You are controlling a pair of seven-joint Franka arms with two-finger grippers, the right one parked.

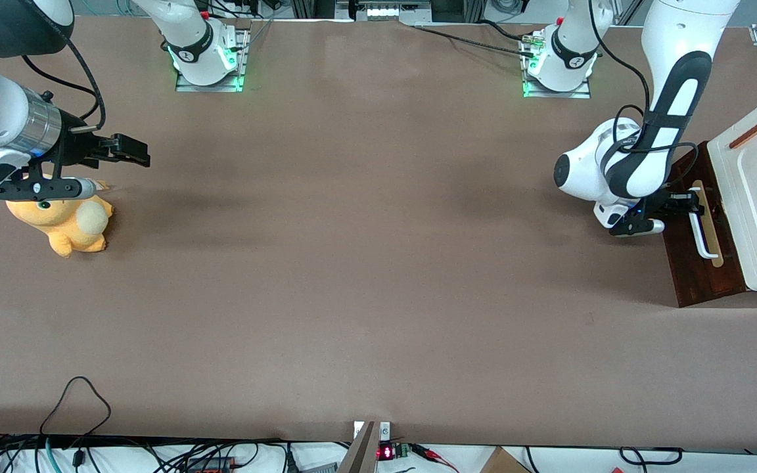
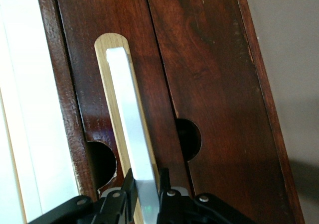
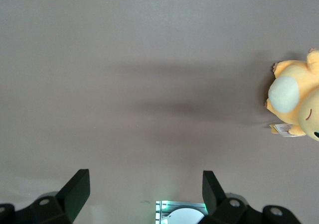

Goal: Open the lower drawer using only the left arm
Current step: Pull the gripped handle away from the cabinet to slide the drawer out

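- Dark glossy wooden lower drawer (image 2: 209, 84), white bar handle (image 2: 130, 129) on a rounded tan strip, running lengthwise.
- Tool (image 2: 144, 196) clenched on the handle.

A matte brown table (image 1: 365, 263) fills my workspace, evenly lit with soft shadows. The cream-white cabinet (image 1: 756, 190) stands at my working end; my hand (image 1: 697, 205) is at its front, closed around the white bar handle (image 2: 129, 119). Well away from the cabinet, toward the parked end, lies a yellow plush toy (image 1: 69, 226). Black cables (image 1: 76, 401) trail along the table edge nearest the front camera.
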